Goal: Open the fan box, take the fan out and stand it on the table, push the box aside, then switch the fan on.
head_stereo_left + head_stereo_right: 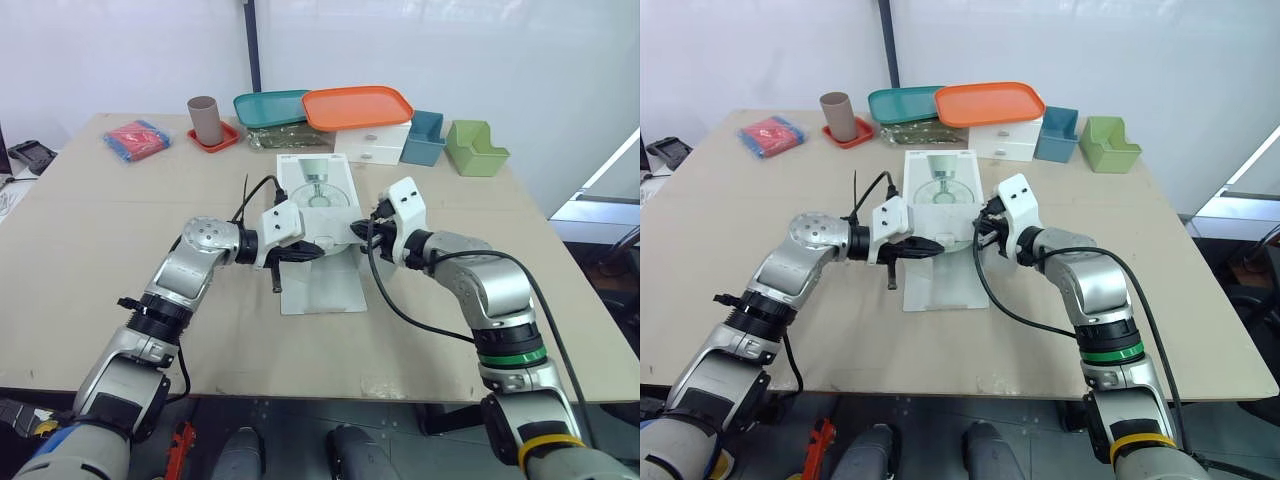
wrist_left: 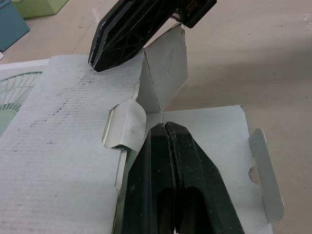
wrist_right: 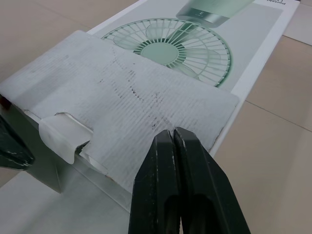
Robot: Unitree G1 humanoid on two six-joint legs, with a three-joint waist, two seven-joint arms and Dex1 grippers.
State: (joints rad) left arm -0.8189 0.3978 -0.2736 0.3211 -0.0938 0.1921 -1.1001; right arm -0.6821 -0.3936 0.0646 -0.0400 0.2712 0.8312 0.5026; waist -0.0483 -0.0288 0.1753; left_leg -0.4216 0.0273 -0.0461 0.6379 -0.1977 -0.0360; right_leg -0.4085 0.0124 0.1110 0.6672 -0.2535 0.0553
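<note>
The beige wooden worktop (image 1: 100,230) carried the white cardboard fan box (image 1: 318,180), printed with a green fan, at its middle, lying lengthwise between the far and near edges. The box's near end was open, and its long flap (image 1: 322,288) lay flat towards the near edge. The left claw (image 1: 314,251) and right claw (image 1: 362,232) met over that open end from either side. Each had its fingers pressed together, close against the small cardboard flaps.

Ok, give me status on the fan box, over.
Left tool shut, right tool shut, both at fan box near end. Box flat on table, end flap folded out. White drawer unit just behind it.
</note>
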